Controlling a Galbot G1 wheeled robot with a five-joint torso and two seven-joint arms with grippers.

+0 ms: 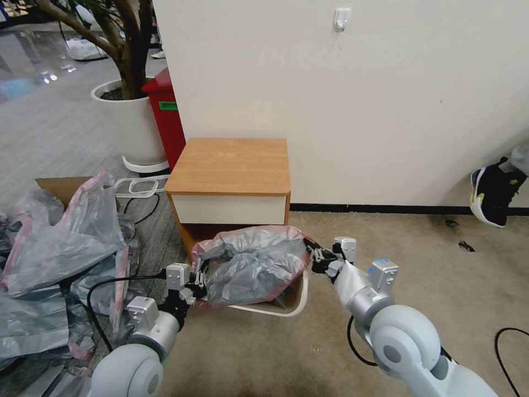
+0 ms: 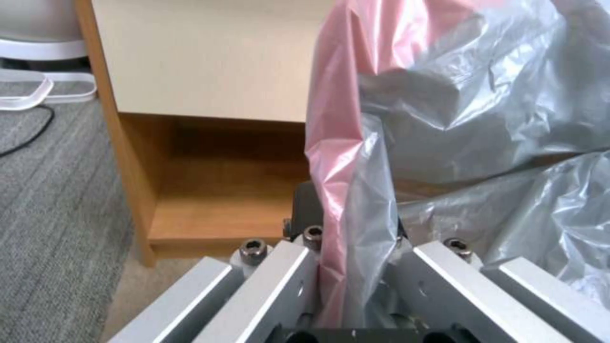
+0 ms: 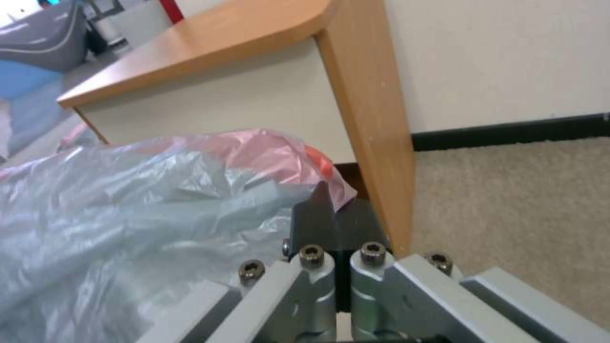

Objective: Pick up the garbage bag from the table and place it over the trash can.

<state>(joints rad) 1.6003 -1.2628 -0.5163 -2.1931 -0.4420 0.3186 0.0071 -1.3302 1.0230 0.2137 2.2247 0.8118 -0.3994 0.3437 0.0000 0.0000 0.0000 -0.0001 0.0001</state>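
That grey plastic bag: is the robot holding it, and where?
Yes. The left gripper and right gripper each pinch the garbage bag by its pink rim band, at opposite sides, above the trash can.

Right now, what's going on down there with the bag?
Both arms hold the garbage bag stretched between them, low in front of the table. The left gripper is shut on the pink rim band at one end, and the right gripper is shut on the rim at the other. The bag hangs over the trash can, whose near rim is uncovered, so it isn't fitted over the rim yet.
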